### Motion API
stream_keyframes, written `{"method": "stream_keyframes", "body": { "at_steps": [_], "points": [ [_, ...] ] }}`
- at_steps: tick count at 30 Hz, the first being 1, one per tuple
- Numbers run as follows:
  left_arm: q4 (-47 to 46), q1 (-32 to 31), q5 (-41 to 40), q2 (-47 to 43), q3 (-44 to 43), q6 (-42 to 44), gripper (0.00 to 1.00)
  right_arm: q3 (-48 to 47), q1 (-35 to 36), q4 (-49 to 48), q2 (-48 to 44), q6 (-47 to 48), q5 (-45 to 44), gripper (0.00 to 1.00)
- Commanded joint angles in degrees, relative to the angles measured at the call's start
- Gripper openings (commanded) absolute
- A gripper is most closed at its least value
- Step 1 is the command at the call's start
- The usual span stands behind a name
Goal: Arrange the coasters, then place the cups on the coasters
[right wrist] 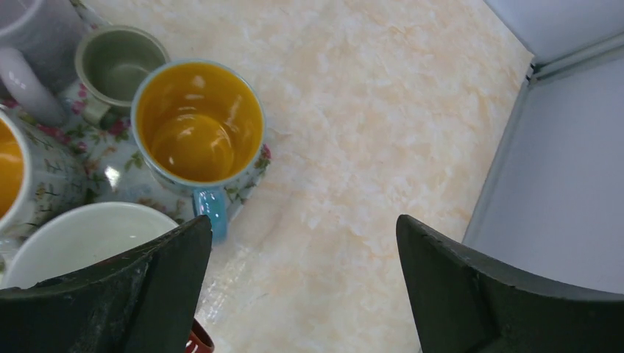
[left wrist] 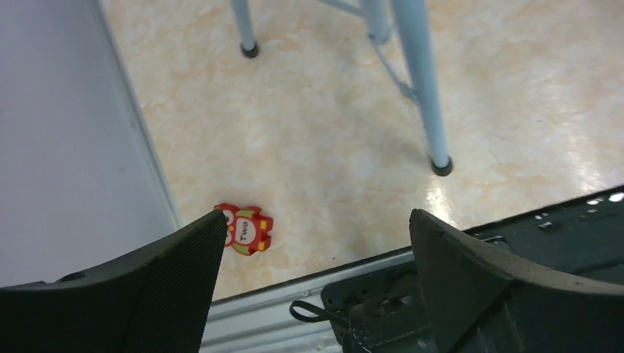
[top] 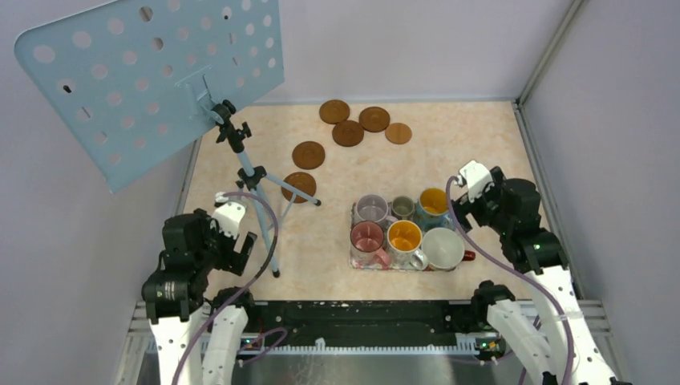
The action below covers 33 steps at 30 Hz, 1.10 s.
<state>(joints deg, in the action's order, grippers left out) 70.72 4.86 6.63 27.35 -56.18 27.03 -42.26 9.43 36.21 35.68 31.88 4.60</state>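
Both hands empty, fingers wide apart. Left hand [left wrist: 318, 220] is over bare worktop [left wrist: 331, 132] near its base. Right hand [right wrist: 303, 224] is just beside the tray [right wrist: 110, 165].

Six coasters [top: 348, 133] lie loose at the far side, four bunched, two nearer the stand [top: 250, 170]. A stand leg crosses in front of one. They're flat brown wooden discs with a ringed rim. Probably light and stiff with little edge to grab, so pinch across the rim from above.

Six cups [top: 404, 237] are packed tight on the tray. Glossy, look ceramic: likely slippery and chip-prone. Grip the wall at the rim, outer ones first. Blue cup [right wrist: 199, 125] is nearest, handle toward the right hand.
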Motion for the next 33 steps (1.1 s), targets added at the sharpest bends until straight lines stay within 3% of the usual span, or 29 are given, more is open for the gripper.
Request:
{"method": "stream_keyframes", "body": {
  "at_steps": [1, 7, 22, 28, 33],
  "points": [
    [3.78, 0.32, 12.51, 2.56, -4.23, 3.74, 0.99, -6.69, 1.64, -1.70, 3.88, -4.55, 6.93, 0.93],
    [10.39, 0.32, 26.54, 4.75, -6.29, 13.27, 0.99, -11.12, 3.04, -2.54, 9.69, -8.65, 12.36, 0.93],
    [10.16, 0.31, 36.10, 7.90, -5.32, 28.95, 0.80, -10.03, 4.19, -4.62, 11.77, -9.83, 11.14, 0.93],
    [9.58, 0.31, 39.08, 13.52, -4.43, 33.21, 0.72, -9.16, 4.26, -5.16, 12.32, -10.14, 10.46, 0.93],
    [4.90, 0.24, 37.85, 14.56, -1.39, 34.58, 0.67, -8.18, 4.20, -5.62, 12.29, -9.92, 9.03, 0.92]
  ]
}}
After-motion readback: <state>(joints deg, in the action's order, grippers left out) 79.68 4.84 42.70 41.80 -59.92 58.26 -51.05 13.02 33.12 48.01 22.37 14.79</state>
